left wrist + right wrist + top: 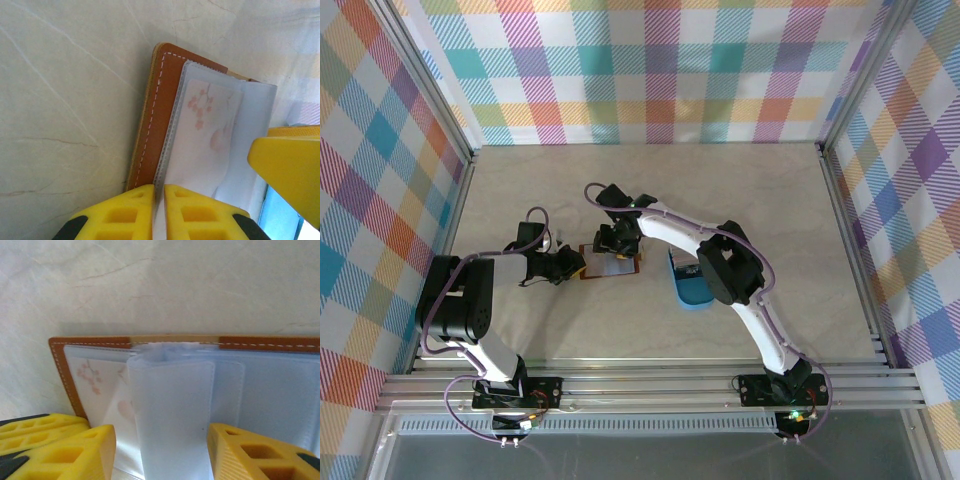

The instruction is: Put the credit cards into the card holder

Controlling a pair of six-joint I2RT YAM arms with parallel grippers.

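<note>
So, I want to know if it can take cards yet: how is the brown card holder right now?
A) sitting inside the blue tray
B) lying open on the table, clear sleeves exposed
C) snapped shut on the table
B: the card holder lies open on the table, stitched brown leather down and its clear sleeves fanned up, while the blue tray sits apart to one side.

Card holder (270,344) lies open; clear sleeve (172,410) raised between parted fingers of right gripper (161,440)
</note>
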